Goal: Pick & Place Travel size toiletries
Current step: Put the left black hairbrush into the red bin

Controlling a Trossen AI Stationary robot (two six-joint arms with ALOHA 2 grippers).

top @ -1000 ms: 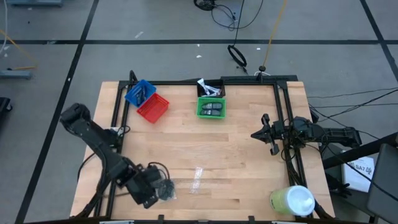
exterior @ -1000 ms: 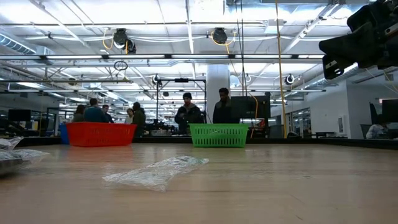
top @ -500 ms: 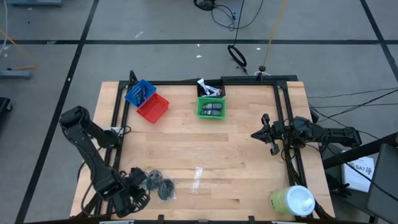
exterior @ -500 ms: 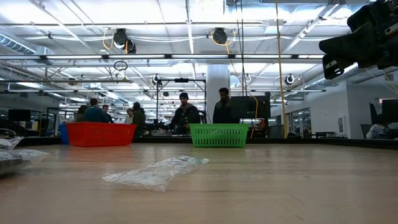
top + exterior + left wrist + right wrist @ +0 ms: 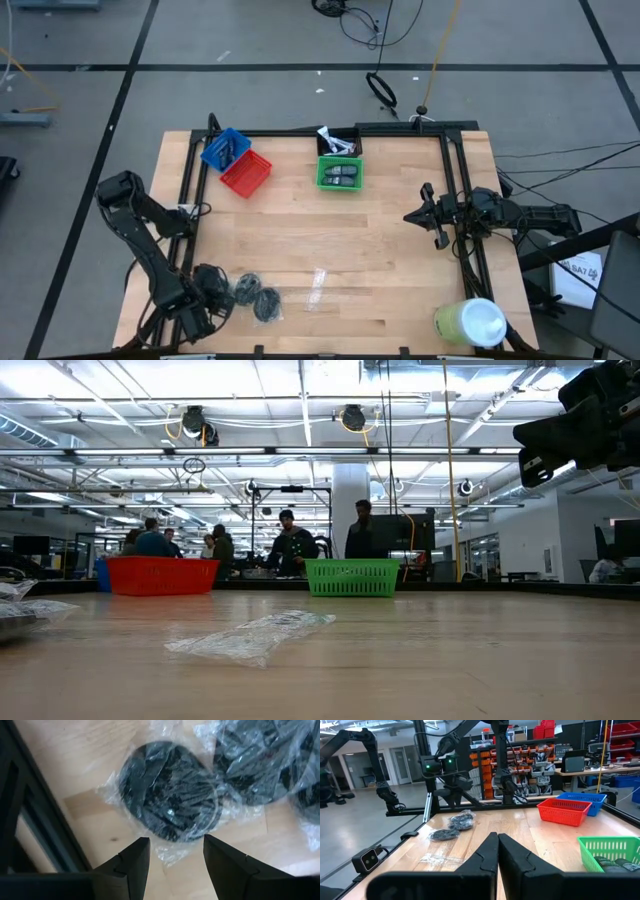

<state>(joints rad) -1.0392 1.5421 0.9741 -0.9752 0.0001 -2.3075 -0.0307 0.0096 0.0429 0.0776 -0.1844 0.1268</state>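
Note:
Three dark grey round discs (image 5: 246, 289), each in clear wrap, lie flat near the table's near-left corner. In the left wrist view the nearest disc (image 5: 170, 805) is just ahead of my open left gripper (image 5: 175, 852), which hovers over the wrap's edge. In the high view my left gripper (image 5: 203, 298) is left of the discs. Two dark grey oval pieces (image 5: 340, 175) lie in the green basket. White-silver tubes (image 5: 336, 142) rest in the black bin behind it. My right gripper (image 5: 428, 214) waits shut at the right rail, its fingers closed in the right wrist view (image 5: 498, 841).
The blue basket (image 5: 224, 148) and the red basket (image 5: 246, 173) sit at the far left, the green basket (image 5: 340, 184) at far centre. A clear wrapper scrap (image 5: 318, 286) lies right of the discs. A yellow-green cylinder (image 5: 470, 322) stands at the near right. People stand beyond the table (image 5: 290, 545).
My left gripper has drawn back from over the discs toward the table's left edge. The arm covered most of the discs a second ago, and two of the three now show. The right arm has kept still.

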